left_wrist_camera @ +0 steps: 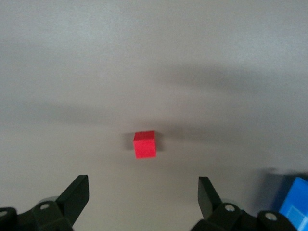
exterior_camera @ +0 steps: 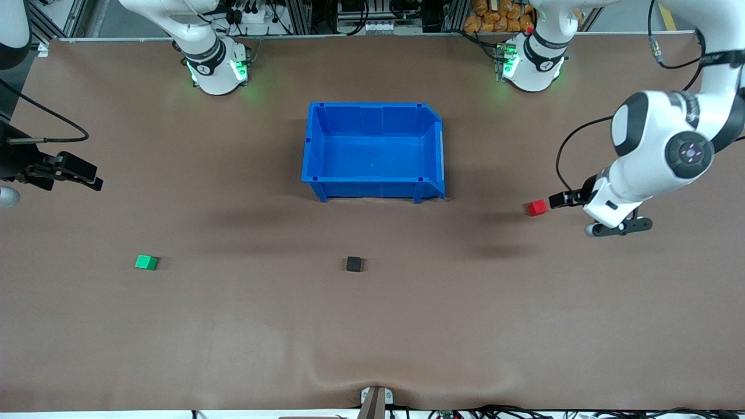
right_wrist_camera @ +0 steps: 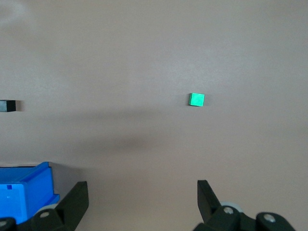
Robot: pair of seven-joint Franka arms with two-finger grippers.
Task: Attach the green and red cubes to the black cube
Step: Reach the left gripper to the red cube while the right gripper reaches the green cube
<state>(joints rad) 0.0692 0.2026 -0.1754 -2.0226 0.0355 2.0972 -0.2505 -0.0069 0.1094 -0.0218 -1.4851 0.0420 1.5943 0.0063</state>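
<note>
Red cube (left_wrist_camera: 145, 145) sits untouched just ahead of your left gripper (left_wrist_camera: 143, 195), jaws wide and empty; close off-centre and you'll knock it away. Right gripper (right_wrist_camera: 142, 199) waits, open and empty, above the table with the green cube (right_wrist_camera: 196, 99) in its view.

**Right wrist camera: green cube ahead**

I see my right gripper (right_wrist_camera: 142, 202) with its jaws spread wide over bare brown table (right_wrist_camera: 144, 48). The green cube (right_wrist_camera: 196, 99) sits alone ahead. The black cube (right_wrist_camera: 7, 106) shows at the frame's edge, and a corner of the blue bin (right_wrist_camera: 24, 192) lies beside one finger.
</note>
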